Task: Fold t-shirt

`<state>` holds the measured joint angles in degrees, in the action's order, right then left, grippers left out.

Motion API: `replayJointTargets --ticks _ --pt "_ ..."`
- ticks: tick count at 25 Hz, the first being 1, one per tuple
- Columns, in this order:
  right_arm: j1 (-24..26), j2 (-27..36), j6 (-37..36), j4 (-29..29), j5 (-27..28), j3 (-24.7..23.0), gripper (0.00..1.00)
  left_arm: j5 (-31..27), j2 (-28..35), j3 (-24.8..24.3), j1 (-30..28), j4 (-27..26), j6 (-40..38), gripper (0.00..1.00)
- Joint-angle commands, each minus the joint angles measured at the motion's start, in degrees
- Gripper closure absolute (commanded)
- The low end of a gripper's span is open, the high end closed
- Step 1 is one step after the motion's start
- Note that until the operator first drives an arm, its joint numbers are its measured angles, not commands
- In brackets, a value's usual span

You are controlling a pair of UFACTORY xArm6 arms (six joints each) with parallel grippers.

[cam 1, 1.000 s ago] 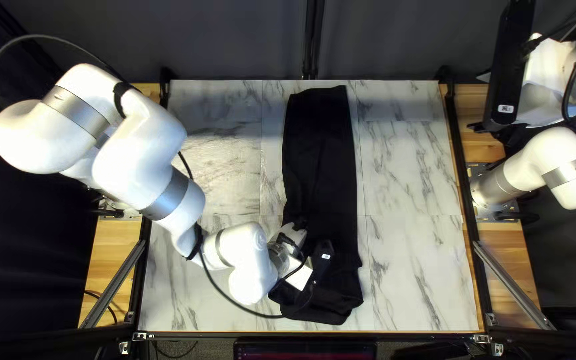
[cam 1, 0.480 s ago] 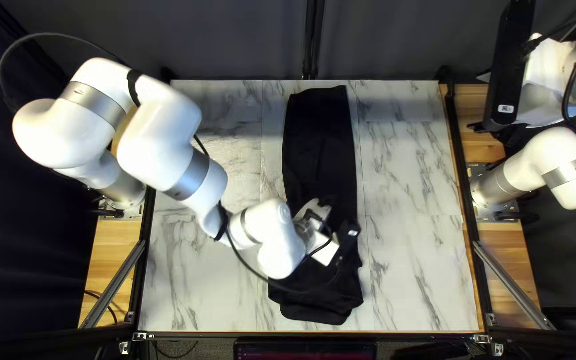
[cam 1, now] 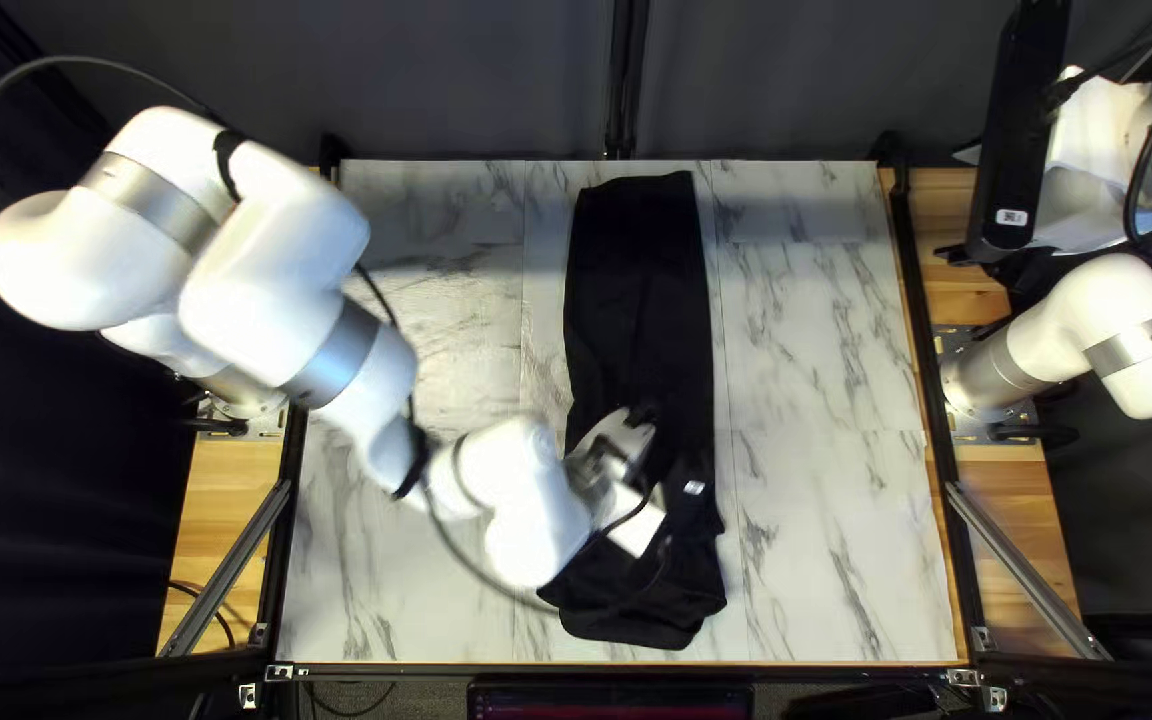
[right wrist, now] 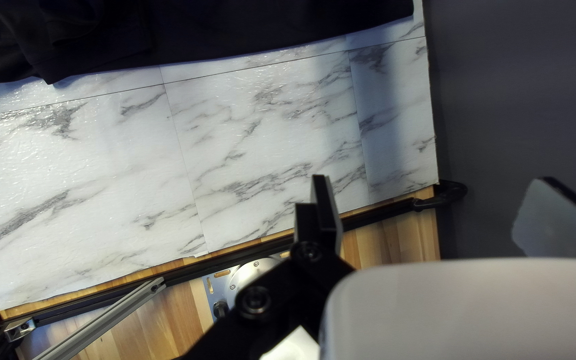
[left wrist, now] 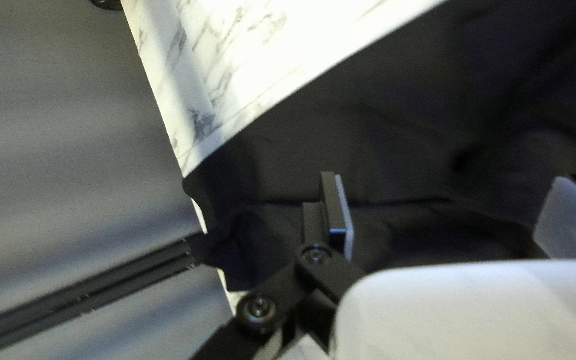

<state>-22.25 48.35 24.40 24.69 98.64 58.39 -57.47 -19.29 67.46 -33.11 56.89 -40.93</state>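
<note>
The black t-shirt [cam 1: 643,287] lies as a long narrow strip from near the table's far edge toward its near edge, where it is wider and wrinkled. My left gripper [cam 1: 626,438] is over the cloth's middle to near part in the top left view, its fingertips hidden. In the left wrist view, the left gripper [left wrist: 455,215] has its fingers wide apart, with dark t-shirt cloth [left wrist: 381,140] beyond them and nothing held. Off the table's right side is my right gripper [cam 1: 1027,271]. Seen from its wrist, the right gripper [right wrist: 445,215] stands open and empty, the t-shirt [right wrist: 235,27] well ahead.
Bare marble-patterned tabletop [cam 1: 823,400] shows on both sides of the cloth. Black rails [cam 1: 926,347] run along the table's sides, with wooden boards [cam 1: 232,514] outside them. A dark curtain [cam 1: 470,80] hangs behind the far edge. My left arm crosses the table's left half.
My left arm swung right and toward the far edge, then came back slightly left; its gripper is farther from the near edge than at first. The t-shirt and right arm look unchanged.
</note>
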Motion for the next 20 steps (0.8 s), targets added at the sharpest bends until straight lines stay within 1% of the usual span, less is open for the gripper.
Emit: replayJointTargets --ticks 1,4,5,6,8,10,12,15,20 --pt "0.0 0.0 0.0 0.0 0.0 0.0 0.0 0.4 -3.5 4.1 -2.2 -2.3 -2.3 0.0" --pt "0.0 0.0 0.0 0.0 0.0 0.0 0.0 1.5 -6.5 7.9 -2.7 -4.0 -3.4 0.0" --pt "0.0 0.0 0.0 0.0 0.0 0.0 0.0 2.0 -6.9 8.4 -2.7 -4.3 -3.8 0.0" --pt "0.0 0.0 0.0 0.0 0.0 0.0 0.0 2.7 -8.7 10.7 -2.8 -5.3 -4.4 0.0" --pt "0.0 0.0 0.0 0.0 0.0 0.0 0.0 3.7 -10.4 12.7 -2.7 -6.6 -5.1 0.0" --pt "0.0 0.0 0.0 0.0 0.0 0.0 0.0 4.4 -11.1 13.3 -2.5 -7.4 -5.6 0.0" --pt "0.0 0.0 0.0 0.0 0.0 0.0 0.0 4.9 -11.4 13.3 -2.4 -8.1 -6.0 0.0" --pt "0.0 0.0 0.0 0.0 0.0 0.0 0.0 4.6 -10.8 12.2 -2.7 -9.0 -5.9 0.0" --pt "0.0 0.0 0.0 0.0 0.0 0.0 0.0 2.4 -7.5 8.0 -4.0 -11.6 -4.0 0.0"
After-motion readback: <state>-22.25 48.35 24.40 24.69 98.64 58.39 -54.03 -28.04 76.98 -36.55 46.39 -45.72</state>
